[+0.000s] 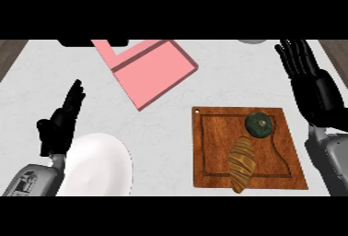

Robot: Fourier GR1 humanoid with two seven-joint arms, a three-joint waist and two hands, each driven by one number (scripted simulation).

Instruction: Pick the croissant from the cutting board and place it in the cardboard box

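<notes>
No brand, label or readable writing shows on anything on the pale grey speckled counter [224, 83].

The only container is a pink, shallow, open-topped rectangular box [151, 70] lying skewed near the far middle of the counter, with a thin inner divider line crossing it near its far end; nothing lies inside it. A brown wooden rectangular cutting board [211, 152] with a carved groove round its edge and a small hole in its far left corner sits to the right, near the front. On it rests the golden-brown, striped, elongated croissant [241, 163], lying lengthwise with its near tip reaching over the board's front edge. Its far end touches a dark green round squash-like vegetable [258, 125] that sits toward the board's far right.

A white round plate [98, 166] lies at the front left, bare, partly behind the left forearm.

The black left hand [62, 120] shows at the left, fingers straight and together, pointing away, holding nothing, just beside the plate. The black right hand [299, 57] stands at the far right edge, fingers straight and slightly spread, holding nothing, well apart from the croissant and beyond the board's far right corner.
</notes>
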